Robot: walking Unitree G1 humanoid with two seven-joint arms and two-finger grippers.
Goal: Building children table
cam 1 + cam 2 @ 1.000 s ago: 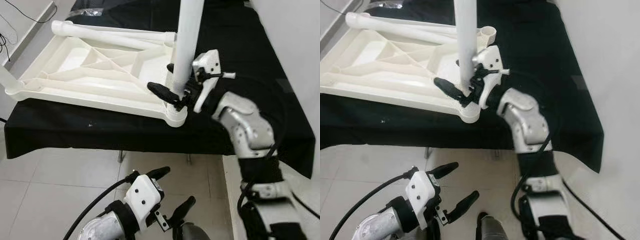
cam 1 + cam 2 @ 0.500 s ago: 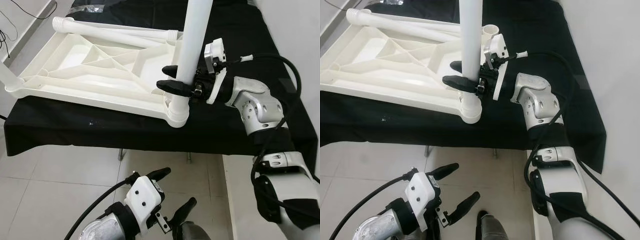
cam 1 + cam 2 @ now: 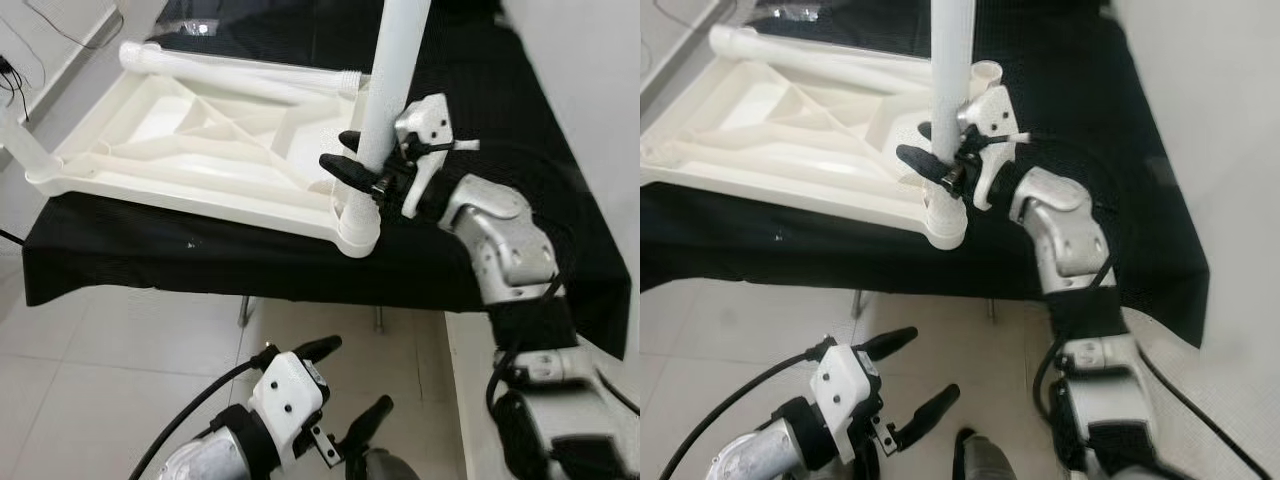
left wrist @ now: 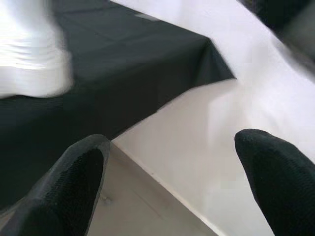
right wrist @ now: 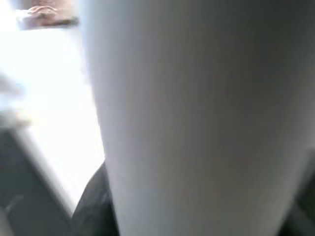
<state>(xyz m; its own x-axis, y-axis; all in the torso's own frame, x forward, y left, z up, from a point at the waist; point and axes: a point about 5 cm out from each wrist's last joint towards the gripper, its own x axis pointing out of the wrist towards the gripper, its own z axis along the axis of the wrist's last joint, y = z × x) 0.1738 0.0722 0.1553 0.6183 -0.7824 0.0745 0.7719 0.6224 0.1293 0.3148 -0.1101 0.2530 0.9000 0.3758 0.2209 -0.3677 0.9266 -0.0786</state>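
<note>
- An upside-down white plastic table lay on a tabletop covered in black cloth, its ribbed underside facing up.
- A white table leg stood upright in the near right corner socket of the table, at the near edge of the cloth.
- The right tool was at the lower part of this upright leg, just above the socket, its black fingers pinching the leg from both sides.
- In the right wrist view the leg was very close and blurred.
- A second white leg lay flat along the far edge of the table, and another socket stood open at the far right corner.
- The left tool hung low over the pale tiled floor, near the robot's body and well apart from the table, with its fingers spread and holding nothing.
</note>
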